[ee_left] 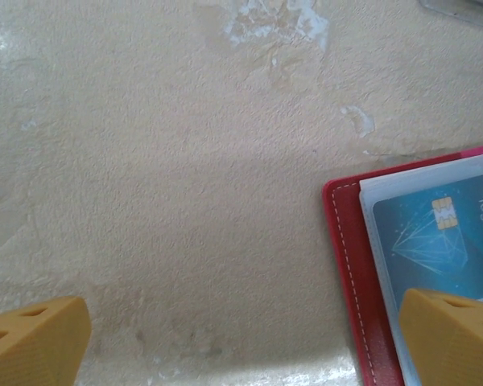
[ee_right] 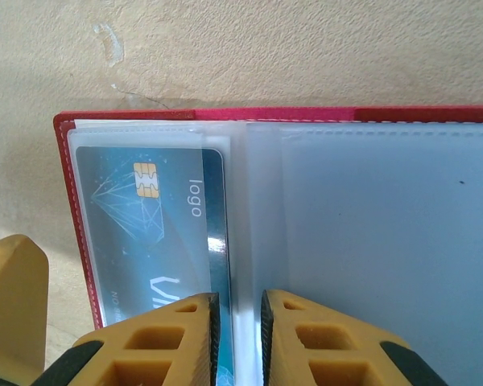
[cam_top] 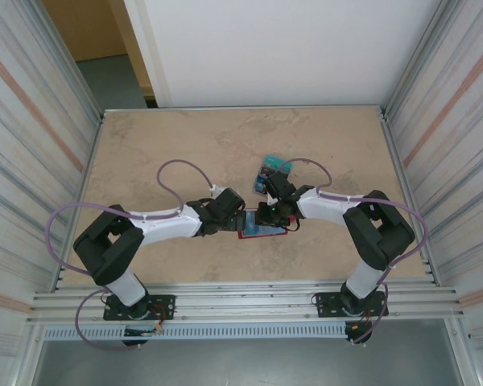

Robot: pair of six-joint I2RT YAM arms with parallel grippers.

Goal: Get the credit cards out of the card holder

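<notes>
A beige, stone-patterned table point(cam_top: 225, 145) sits between ribbed metal walls point(cam_top: 32, 121). The red card holder point(ee_right: 290, 114) lies open near the table's middle, with a blue credit card point(ee_right: 145, 241) in one of its clear pockets. The right gripper point(ee_right: 240, 304) hovers over the holder's central fold, jaws almost together; whether they pinch anything is unclear. The left gripper point(ee_left: 245, 322) is spread wide and empty, one finger over the holder's corner. Loose cards point(cam_top: 270, 171), teal and blue, lie just beyond the holder.

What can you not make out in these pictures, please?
- Top external: left claw and right claw cover most of the card holder; loose cards beyond too small to read.
- Left wrist: blue card cut by the right edge, its corner under a finger.
- Right wrist: frosted pocket hides its contents; what the right claw pinches, if anything, is unclear.
</notes>
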